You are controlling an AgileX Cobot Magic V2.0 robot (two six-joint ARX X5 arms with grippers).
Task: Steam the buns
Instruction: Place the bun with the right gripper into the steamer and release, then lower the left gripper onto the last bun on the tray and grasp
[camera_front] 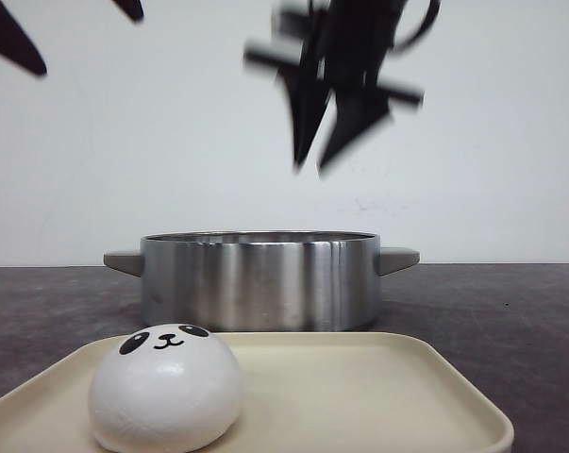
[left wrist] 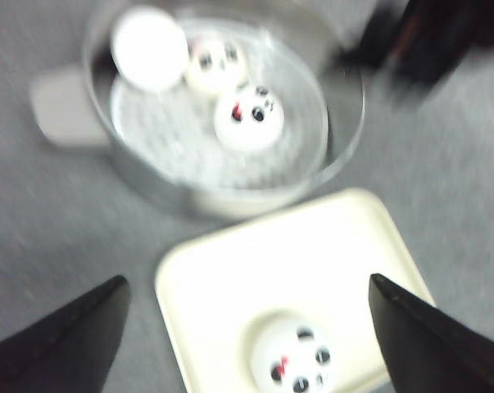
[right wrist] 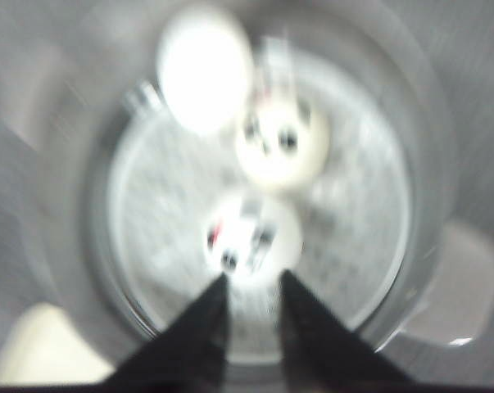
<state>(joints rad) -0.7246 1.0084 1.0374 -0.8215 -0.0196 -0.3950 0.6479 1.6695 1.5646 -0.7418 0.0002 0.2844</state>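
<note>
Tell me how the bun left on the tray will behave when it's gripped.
The bun looks smooth and domed, so fingers may slip off it. It sits flat-bottomed on the tray, so it probably won't roll. It likely dents if squeezed hard.

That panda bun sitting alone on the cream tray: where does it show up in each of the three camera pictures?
Front view: the bun sits low and left, on the tray, in front of the steel pot.
Left wrist view: the same bun is at the bottom edge, on the tray.
Right wrist view: not in it; only a tray corner shows.
Shared landmark: the pot.
</note>
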